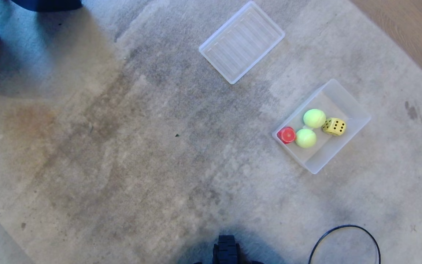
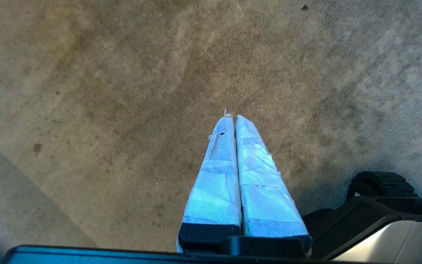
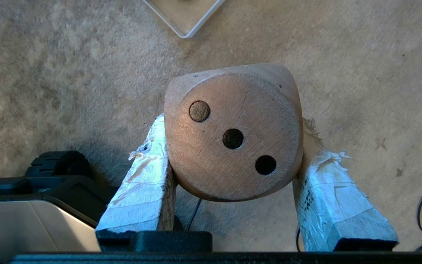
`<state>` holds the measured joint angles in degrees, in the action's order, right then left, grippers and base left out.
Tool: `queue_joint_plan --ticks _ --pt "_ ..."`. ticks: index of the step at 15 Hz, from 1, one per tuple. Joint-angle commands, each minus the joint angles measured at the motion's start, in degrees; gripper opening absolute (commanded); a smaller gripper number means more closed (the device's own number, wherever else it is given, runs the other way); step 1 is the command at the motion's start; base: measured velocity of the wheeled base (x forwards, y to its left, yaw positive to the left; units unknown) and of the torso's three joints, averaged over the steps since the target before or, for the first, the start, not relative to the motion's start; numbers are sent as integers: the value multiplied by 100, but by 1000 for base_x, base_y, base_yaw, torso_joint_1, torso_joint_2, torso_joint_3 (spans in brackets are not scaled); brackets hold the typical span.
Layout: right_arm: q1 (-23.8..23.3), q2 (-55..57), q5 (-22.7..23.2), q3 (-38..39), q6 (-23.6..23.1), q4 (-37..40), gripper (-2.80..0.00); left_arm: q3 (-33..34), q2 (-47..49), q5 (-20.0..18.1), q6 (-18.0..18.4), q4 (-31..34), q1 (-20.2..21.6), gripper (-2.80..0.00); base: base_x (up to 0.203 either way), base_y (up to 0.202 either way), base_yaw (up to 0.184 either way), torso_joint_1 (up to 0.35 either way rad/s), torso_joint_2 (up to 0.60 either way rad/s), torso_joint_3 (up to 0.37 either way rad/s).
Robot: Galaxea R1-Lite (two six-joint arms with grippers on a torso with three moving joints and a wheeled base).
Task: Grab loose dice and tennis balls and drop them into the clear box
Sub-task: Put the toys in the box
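The right pincer [image 3: 233, 146] is clamped on a beige die [image 3: 233, 132], three dark pips facing the wrist camera, above the carpet [image 3: 50, 73]. The left pincer [image 2: 233, 119] has its taped fingers [image 2: 258, 176] pressed together over bare carpet. In the head view, the clear box [image 1: 357, 119] sits right of centre, holding two tennis balls [image 1: 314, 118], a red die [image 1: 287, 135] and a yellow die [image 1: 334, 126]. A ribbed lid [image 1: 241, 41] lies at top centre. A black cable [image 1: 343, 234] loops at the lower right.

carpet [image 1: 123, 146]: mottled grey-beige with brownish stains
tennis balls [image 1: 314, 118]: yellow-green
yellow die [image 1: 334, 126]: black dots
red die [image 1: 286, 135]: plain red
beige die [image 3: 233, 132]: three dark pips
lid [image 1: 241, 41]: clear, ribbed
cable [image 1: 343, 238]: black
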<state>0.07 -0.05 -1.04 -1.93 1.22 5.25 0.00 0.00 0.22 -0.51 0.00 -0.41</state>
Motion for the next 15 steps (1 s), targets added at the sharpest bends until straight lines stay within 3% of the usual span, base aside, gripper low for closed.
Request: queue_joint_plan --ticks 1,9,15 --pt "1 -4 -2 -1 1 3 -280 0 0 -4 -2 0 -2 -280 0 0 0 2 5 -196" --pt "1 -4 51 -1 -166 3 -280 0 0 4 -63 9 -2 -280 0 0 0 2 1 -68" --pt "-2 250 4 -366 100 80 -280 0 0 4 -63 18 -2 -280 0 0 0 0 0 0"
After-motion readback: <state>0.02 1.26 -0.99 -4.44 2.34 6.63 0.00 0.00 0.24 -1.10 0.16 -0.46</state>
